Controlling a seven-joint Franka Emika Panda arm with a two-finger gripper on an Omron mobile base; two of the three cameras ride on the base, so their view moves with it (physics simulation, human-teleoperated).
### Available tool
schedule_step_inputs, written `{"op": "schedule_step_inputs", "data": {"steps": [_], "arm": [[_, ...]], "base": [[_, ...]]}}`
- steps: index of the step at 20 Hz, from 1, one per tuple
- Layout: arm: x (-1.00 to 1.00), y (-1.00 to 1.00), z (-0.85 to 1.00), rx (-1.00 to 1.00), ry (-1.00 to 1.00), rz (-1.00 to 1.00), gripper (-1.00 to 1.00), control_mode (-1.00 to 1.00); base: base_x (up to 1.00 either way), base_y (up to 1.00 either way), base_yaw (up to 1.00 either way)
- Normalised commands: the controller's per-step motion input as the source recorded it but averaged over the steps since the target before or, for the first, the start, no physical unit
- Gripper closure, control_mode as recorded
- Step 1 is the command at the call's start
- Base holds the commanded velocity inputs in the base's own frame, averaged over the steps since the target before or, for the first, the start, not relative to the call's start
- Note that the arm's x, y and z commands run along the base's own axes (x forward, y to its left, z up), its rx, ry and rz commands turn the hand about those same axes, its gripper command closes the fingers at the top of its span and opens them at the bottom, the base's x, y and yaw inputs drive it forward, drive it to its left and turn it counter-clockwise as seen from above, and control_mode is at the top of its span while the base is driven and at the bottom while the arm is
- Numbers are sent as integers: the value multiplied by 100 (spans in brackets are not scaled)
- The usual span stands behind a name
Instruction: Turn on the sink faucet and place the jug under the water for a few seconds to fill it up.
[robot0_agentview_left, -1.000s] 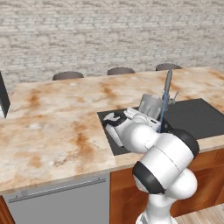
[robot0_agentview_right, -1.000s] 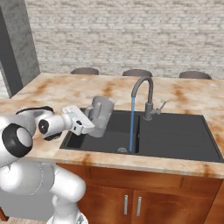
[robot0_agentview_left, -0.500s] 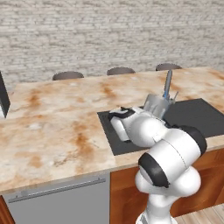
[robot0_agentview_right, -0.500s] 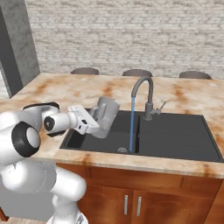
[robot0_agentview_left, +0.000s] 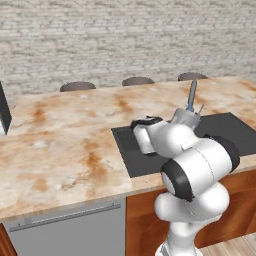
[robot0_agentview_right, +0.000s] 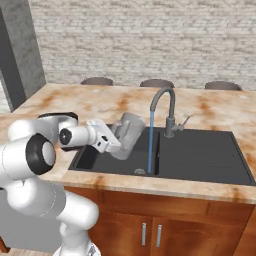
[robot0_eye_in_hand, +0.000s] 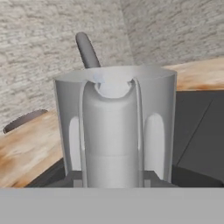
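My gripper (robot0_agentview_right: 113, 145) is shut on the handle of the translucent grey jug (robot0_agentview_right: 128, 134), which hangs tilted over the left part of the black sink (robot0_agentview_right: 205, 157). The jug sits just left of the thin blue water (robot0_agentview_right: 150, 145) that falls from the dark sink faucet (robot0_agentview_right: 165, 102) to the drain; jug and stream look apart. The faucet's lever (robot0_agentview_right: 184, 121) sticks out to the right. In the hand view the jug (robot0_eye_in_hand: 113, 127) stands close with its handle facing me and the faucet spout (robot0_eye_in_hand: 87, 50) behind it. From the left base my arm hides most of the jug (robot0_agentview_left: 186, 118).
A marble counter (robot0_agentview_right: 90, 105) surrounds the sink. Three round stools (robot0_agentview_right: 157, 83) stand along its far side before a brick wall. A dark column (robot0_agentview_right: 20, 55) rises at the left. A grey appliance front (robot0_agentview_left: 65, 230) sits under the counter edge.
My gripper has carried the jug rightward over the basin, closer to the water stream. The water keeps running.
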Motion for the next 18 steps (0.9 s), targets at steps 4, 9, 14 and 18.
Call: {"op": "schedule_step_inputs", "data": {"steps": [4,9,14,18], "arm": [[18,6,0,-7,9,-5,100,-100],[15,1,-2,-13,2,0,100,-100],[10,0,-2,-13,0,-5,100,-100],[0,0,0,-5,6,-12,100,-100]], "base": [[0,0,0],[0,0,0],[0,0,0],[0,0,0]]}}
